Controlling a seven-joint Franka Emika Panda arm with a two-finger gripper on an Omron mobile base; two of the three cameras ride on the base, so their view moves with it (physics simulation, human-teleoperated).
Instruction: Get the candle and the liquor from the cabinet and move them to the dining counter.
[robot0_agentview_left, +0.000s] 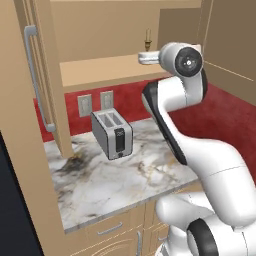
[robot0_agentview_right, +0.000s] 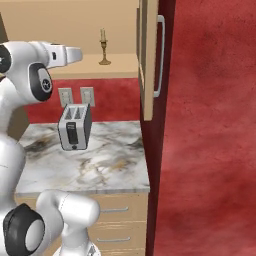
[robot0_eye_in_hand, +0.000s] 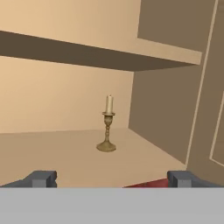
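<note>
The gripper (robot0_eye_in_hand: 112, 178) stands wide open, holding nothing, facing the candle (robot0_eye_in_hand: 107, 127) upright on the cabinet (robot0_agentview_left: 100, 70) shelf above the toaster (robot0_agentview_left: 112, 134).

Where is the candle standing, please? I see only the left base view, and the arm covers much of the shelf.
Observer: The candle stands upright on the cabinet's lower shelf, near its right inner wall.
Operator: Is the gripper touching it?
Observer: No. The gripper is open, short of the candle, facing it.
Operator: Is the liquor beside it?
Observer: I see no bottle on the shelf part that the hand view shows.
</note>
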